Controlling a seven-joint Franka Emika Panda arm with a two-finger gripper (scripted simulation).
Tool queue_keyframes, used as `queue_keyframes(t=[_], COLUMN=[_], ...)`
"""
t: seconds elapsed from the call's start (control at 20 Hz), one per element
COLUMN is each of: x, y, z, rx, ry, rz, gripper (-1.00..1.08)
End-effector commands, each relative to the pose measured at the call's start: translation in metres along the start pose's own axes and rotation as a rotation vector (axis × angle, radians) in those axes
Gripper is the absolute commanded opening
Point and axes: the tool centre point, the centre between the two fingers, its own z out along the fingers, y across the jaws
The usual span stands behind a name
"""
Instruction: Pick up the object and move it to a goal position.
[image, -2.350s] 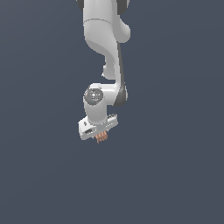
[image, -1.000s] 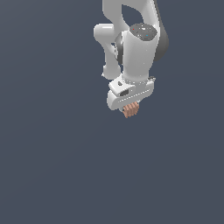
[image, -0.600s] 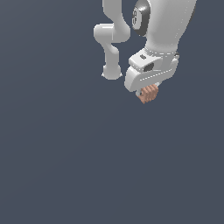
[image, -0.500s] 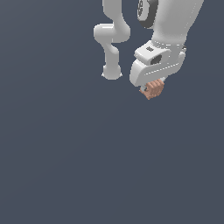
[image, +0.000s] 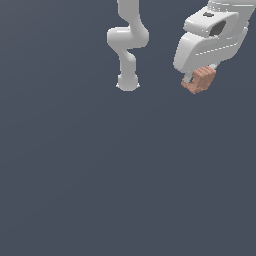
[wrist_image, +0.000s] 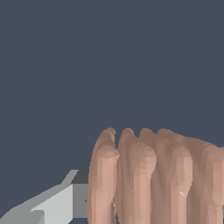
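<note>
Transport calls for steady grip pressure: gripper (image: 196, 80) jaws clamp the ribbed object (image: 200, 80), apparently near its top, so avoid jerks.

Exterior view: camera off the arm, looks down from well back at plain dark grey ground; arm base (image: 128, 82) at upper centre, gripper (image: 199, 81) near the exterior view's upper right. Wrist view: mounted on the wrist, faces past one finger (wrist_image: 61, 202), extremely close to the ribbed salmon-brown object (wrist_image: 155, 179). Both views share the object (image: 200, 80) and grey ground.
</note>
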Motion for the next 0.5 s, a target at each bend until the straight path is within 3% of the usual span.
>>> queue_keyframes(t=[0.0,0.45], x=[0.003,0.007], y=[-0.008,-0.017], z=[-0.011,-0.023], rx=[0.001,0.001], ry=[-0.001,-0.001], rz=[0.002,0.002], gripper=[-1.00,-1.00])
